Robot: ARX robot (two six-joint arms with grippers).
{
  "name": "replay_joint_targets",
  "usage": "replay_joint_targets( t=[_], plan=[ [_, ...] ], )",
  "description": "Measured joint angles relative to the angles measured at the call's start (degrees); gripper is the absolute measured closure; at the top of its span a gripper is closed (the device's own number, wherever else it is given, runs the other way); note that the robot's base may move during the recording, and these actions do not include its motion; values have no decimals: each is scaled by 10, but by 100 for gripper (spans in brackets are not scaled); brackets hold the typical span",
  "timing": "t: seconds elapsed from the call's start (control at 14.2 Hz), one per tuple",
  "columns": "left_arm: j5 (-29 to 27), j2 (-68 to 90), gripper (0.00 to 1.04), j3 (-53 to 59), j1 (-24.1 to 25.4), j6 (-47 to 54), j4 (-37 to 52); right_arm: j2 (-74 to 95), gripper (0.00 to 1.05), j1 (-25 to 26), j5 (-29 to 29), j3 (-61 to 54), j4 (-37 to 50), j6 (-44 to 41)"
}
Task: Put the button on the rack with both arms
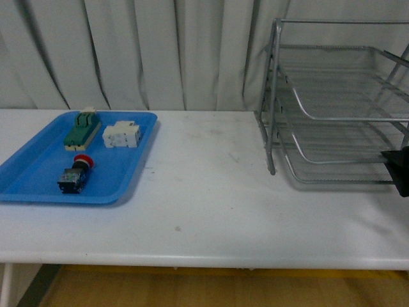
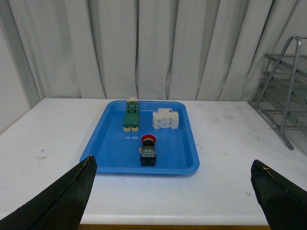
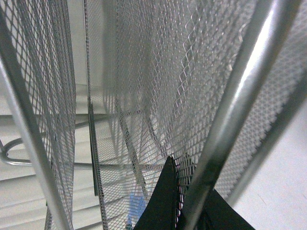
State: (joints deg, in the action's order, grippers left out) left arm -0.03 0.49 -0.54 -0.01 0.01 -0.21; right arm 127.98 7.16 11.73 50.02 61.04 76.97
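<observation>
the button [image 1: 77,173] lies in the blue tray [image 1: 32,182] at left, well apart from the rack [image 1: 275,115] at right. our left gripper [image 2: 172,164] gapes empty: we should straddle the black body squarely before closing. whether the right gripper [image 3: 186,199] clamps the rack tube, we cannot tell.
</observation>
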Motion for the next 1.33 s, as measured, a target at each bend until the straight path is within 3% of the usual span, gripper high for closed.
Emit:
replay_joint_targets(
  t=[0.35,0.63,0.77,0.98,1.12,1.19,1.26,1.33],
  plan=[
    [0,0,7,0,0,0,0,-106,101,35,48,-188,57,-5],
    [0,0,7,0,0,0,0,-124,99,45,57,-226,72,-20],
    [0,0,7,0,0,0,0,-155,75,51,53,-251,62,-83],
    [0,0,7,0,0,0,0,-256,39,55,1,-295,-26,-177],
    [0,0,7,0,0,0,0,-385,15,28,-43,-356,-143,-247],
    [0,0,7,0,0,0,0,-439,7,11,-57,-396,-137,-308],
    [0,0,7,0,0,0,0,-388,19,7,-42,-430,19,-418],
    [0,0,7,0,0,0,1,-370,30,1,-48,-462,68,-529]
  ],
)
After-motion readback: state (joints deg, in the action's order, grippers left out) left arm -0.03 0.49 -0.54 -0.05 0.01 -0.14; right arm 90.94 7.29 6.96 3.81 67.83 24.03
